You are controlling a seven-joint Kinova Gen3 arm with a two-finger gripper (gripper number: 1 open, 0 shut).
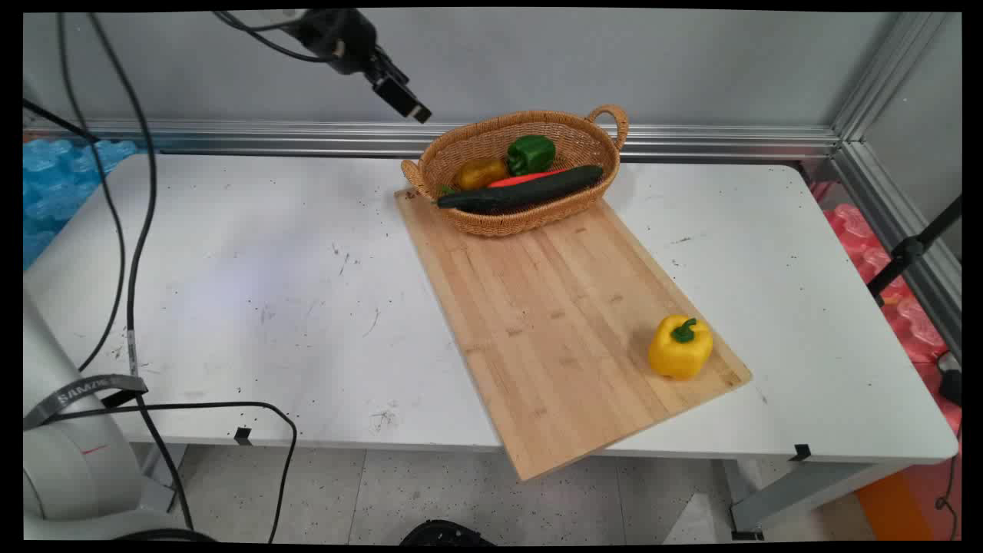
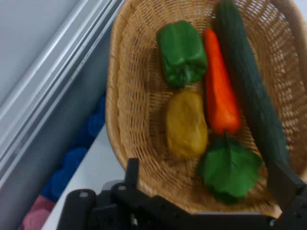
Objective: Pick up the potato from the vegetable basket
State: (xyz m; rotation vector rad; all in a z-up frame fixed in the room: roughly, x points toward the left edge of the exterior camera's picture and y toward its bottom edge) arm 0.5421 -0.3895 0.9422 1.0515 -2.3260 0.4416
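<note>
The gripper (image 1: 418, 114) hangs high in the air, up near the wall. It holds nothing. In the hand view its two fingers (image 2: 132, 172) stand far apart, one at each side of the bottom edge.

Right below it and a little to the right in the main view sits a woven basket (image 1: 491, 223). The basket is the closest thing to the gripper. It rests on the far end of a wooden cutting board (image 1: 553, 322).

Inside the basket are four things. A long dark green cucumber (image 1: 522, 192) lies along the basket's long way, and one end sticks out over the rim on the side under the gripper. A carrot (image 2: 220, 91) lies just beside it, pointing the same way (its green leafy top (image 2: 229, 168) is at the end nearest the gripper). A green pepper (image 1: 530, 153) sits at the far end from the gripper. A yellow-brown lumpy thing, maybe a potato (image 1: 480, 173), sits closer to it.

A yellow pepper (image 1: 680, 347) stands on the near end of the board, well apart from the gripper, with its green stem up. The board lies on a white table (image 1: 269, 307).
</note>
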